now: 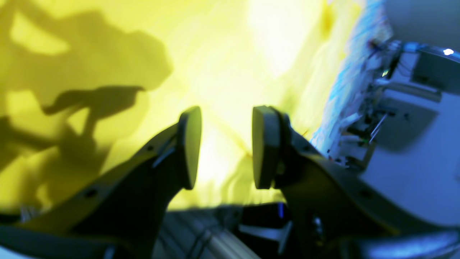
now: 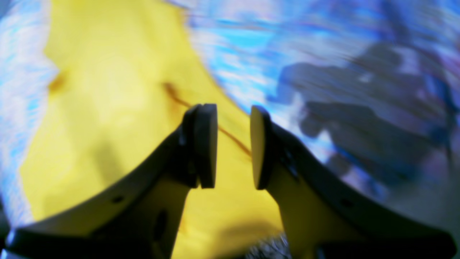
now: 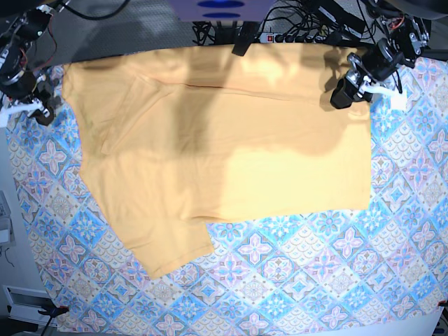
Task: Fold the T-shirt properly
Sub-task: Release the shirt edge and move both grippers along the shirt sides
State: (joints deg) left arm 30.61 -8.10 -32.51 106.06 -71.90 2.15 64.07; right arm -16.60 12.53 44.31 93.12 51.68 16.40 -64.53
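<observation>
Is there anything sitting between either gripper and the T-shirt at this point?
Nothing visible. The T-shirt lies flat on the tablecloth with nothing on top. The left gripper and the right gripper are at its far corners, jaws apart, with only cloth beyond them.

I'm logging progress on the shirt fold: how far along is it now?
Partly done: the T-shirt lies mostly flat on the tablecloth, with a fold line across its upper part and one sleeve sticking out at lower left. Nothing is in hand: the left gripper and right gripper are both open and empty. The sleeve and further folds remain.
</observation>
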